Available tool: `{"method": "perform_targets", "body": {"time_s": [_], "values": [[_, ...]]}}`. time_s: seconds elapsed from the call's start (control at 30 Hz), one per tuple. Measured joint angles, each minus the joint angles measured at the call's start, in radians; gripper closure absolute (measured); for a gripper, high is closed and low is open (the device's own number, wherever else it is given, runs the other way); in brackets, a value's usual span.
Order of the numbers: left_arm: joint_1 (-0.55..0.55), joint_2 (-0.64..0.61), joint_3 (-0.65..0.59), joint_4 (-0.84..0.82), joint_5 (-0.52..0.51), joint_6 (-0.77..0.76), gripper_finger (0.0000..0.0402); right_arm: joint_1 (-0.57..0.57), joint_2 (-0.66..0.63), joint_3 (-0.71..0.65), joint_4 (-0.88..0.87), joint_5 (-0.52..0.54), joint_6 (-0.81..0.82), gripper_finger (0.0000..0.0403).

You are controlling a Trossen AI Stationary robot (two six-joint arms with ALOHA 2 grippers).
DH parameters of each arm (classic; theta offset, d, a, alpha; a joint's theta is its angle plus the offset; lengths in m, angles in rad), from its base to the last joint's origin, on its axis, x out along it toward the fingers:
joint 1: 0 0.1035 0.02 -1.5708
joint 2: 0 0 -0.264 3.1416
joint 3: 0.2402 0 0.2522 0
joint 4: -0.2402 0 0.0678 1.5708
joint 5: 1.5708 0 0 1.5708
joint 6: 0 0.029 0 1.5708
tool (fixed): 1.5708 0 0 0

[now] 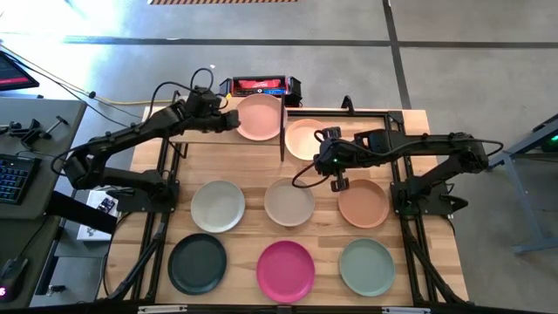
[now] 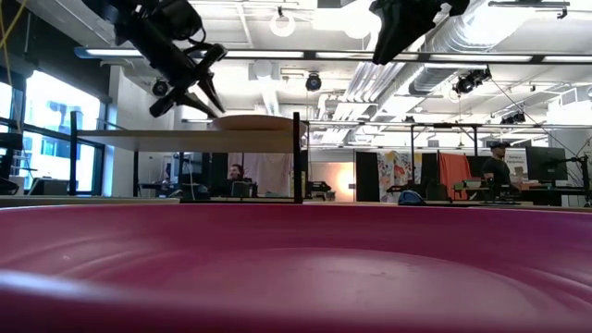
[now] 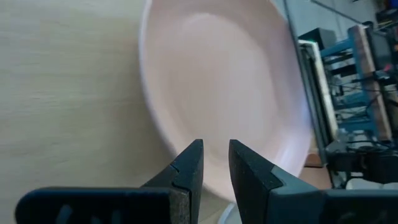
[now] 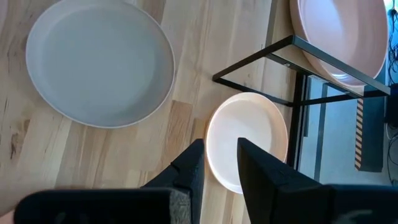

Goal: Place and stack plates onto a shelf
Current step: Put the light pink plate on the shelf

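Left tool (image 1: pixel 234 120) hovers empty, fingers slightly parted, beside the pink plate (image 1: pixel 260 116) on the shelf (image 1: pixel 196 131); right tool (image 1: pixel 337 184), likewise empty, hangs by the near edge of the peach plate (image 1: pixel 289 201).

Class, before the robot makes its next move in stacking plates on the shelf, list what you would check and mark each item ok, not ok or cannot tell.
1. Pink plate resting on the shelf: ok.
2. Left gripper clear of the pink plate: cannot tell; it sits at the rim.
3. Right gripper empty: ok, nothing between its fingers.
4. Peach plate within the right gripper's reach: ok, likely.
5. All plates stacked: not ok; the off-white plate, beige plate and terracotta plate remain on the table.
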State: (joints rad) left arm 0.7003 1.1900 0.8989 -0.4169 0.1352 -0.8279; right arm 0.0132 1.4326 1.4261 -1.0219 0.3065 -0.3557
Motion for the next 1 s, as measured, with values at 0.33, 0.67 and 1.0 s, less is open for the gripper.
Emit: {"method": "perform_targets", "body": {"time_s": [0.33,0.67,1.0], "values": [[0.001,0.0,0.0,-0.017,-0.023,0.011,0.0337,0.0,0.0,0.0,0.0,0.0,0.0,0.0327],[0.0,-0.002,0.001,-0.047,-0.051,0.01,0.0337,0.0,0.0,0.0,-0.001,0.001,0.0,0.0327],[0.013,-0.009,0.001,-0.064,-0.057,0.01,0.0337,0.0,0.0,0.0,-0.003,0.001,0.0,0.0327]]}}
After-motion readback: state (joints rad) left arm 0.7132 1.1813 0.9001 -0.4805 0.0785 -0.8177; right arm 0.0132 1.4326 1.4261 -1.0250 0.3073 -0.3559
